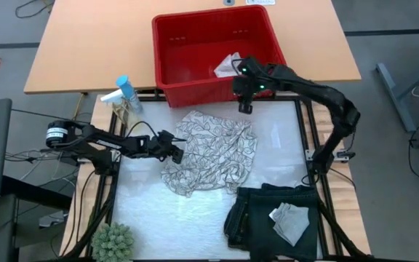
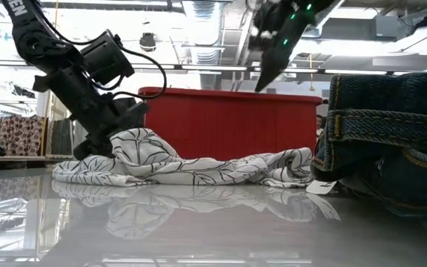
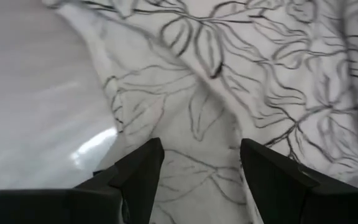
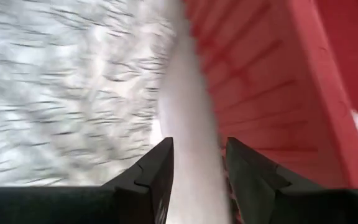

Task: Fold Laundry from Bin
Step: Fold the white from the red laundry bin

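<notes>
Left gripper (image 1: 178, 151), fingers spread, touches the leaf-patterned cloth (image 1: 213, 153) at its left edge.
Right gripper (image 1: 245, 107), fingers apart and empty, hangs over the red bin's (image 1: 167, 57) near rim; the leaf-patterned cloth lies in front.

Blurred by motion throughout the right wrist view: leaf-patterned cloth (image 4: 61, 87) and red bin (image 4: 272, 81) smeared into streaks. Cut off at the low view's right edge: dark garment (image 2: 391, 141). Half hidden behind the right arm in the high view's upper centre: small whitish cloth (image 1: 226, 65). Cropped at the high view's bottom edge: green plant (image 1: 113, 244).
</notes>
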Robot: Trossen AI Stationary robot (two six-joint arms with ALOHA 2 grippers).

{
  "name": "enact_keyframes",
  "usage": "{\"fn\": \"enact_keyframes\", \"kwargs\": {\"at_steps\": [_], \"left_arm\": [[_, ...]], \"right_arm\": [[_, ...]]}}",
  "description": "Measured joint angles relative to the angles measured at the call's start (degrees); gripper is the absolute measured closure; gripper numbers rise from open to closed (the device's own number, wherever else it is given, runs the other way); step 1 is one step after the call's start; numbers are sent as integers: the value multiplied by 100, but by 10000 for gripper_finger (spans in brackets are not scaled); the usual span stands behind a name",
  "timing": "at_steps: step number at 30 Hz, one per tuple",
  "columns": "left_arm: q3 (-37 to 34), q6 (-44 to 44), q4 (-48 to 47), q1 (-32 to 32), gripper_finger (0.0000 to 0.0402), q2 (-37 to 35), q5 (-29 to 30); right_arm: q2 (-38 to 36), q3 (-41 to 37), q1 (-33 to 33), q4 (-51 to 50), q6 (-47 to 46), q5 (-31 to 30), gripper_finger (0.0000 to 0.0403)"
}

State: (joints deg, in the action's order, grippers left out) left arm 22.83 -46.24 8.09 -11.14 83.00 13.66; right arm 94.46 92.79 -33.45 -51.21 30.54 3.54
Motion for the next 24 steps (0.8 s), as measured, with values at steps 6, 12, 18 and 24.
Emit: {"fn": "enact_keyframes", "kwargs": {"at_steps": [6, 12, 18, 24], "left_arm": [[27, -491, -518, 21, 185, -15, 249], [59, -1853, -1192, 420, 202, -44, 545], [72, -2909, -1699, 927, 267, -144, 773], [170, -2941, -2167, 1142, 336, -826, 732]], "right_arm": [[-405, -2, 344, -959, -451, 443, 232], [-420, -273, 543, -1472, -569, 429, 232], [-418, -922, 515, -1209, -852, 425, 232], [-412, -1639, 474, -899, -1016, 409, 232]]}}
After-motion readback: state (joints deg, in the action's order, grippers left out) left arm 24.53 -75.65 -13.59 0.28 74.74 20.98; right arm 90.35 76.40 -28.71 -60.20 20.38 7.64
